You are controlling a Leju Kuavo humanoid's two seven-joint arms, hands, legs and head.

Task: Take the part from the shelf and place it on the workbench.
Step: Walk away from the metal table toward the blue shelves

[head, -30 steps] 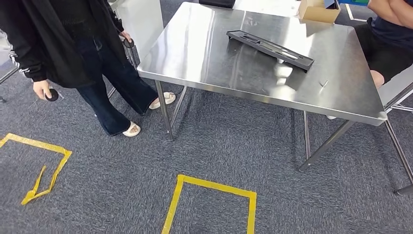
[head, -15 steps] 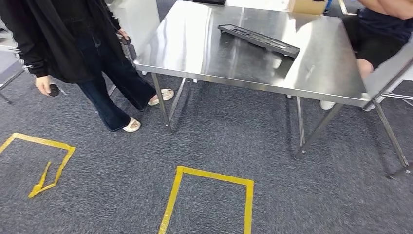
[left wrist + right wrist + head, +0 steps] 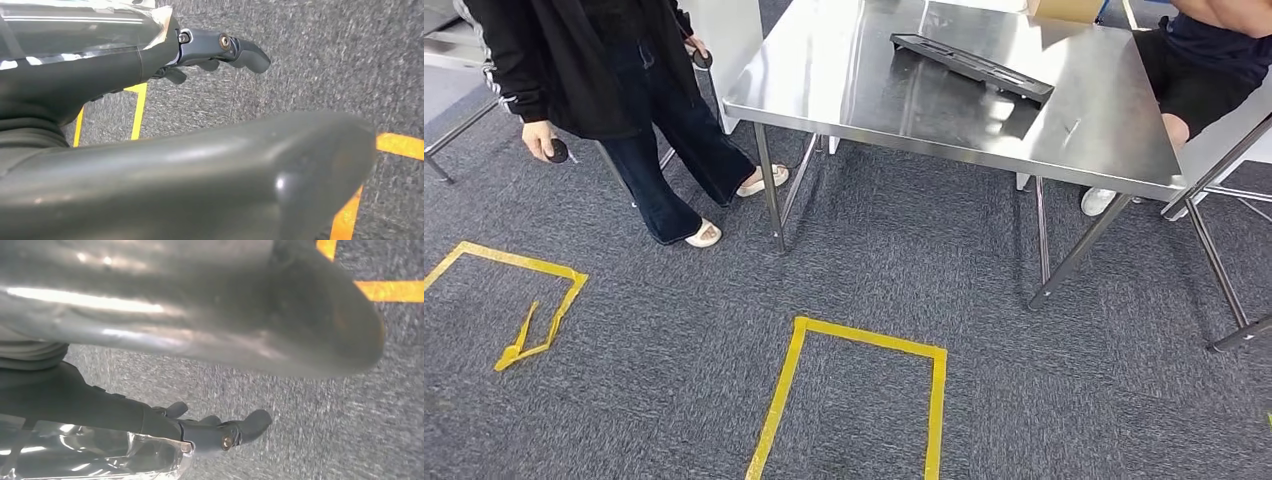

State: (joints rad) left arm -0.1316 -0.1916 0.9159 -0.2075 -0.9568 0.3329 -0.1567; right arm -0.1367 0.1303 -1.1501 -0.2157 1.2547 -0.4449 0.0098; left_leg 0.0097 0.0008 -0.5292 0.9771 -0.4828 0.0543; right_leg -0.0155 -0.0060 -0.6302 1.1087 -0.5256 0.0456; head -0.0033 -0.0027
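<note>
A long black part (image 3: 971, 66) lies flat on the steel workbench (image 3: 844, 90), towards its far right side in the head view. My left hand (image 3: 150, 150) hangs over the grey carpet, its dark fingers (image 3: 235, 47) stretched out with nothing in them. My right hand (image 3: 200, 315) also hangs above the carpet, its fingers (image 3: 240, 430) extended and empty. Both hands are far from the part.
A person in black (image 3: 594, 70) stands left of the workbench with a small dark object in each hand. Another person (image 3: 1204, 60) sits at its right side. A cardboard box (image 3: 1064, 8) sits at the far edge. Yellow tape squares (image 3: 854, 340) mark the carpet.
The whole picture has shifted, so the camera has moved: the workbench now sits a little higher in the view. The part lies unmoved on the workbench.
</note>
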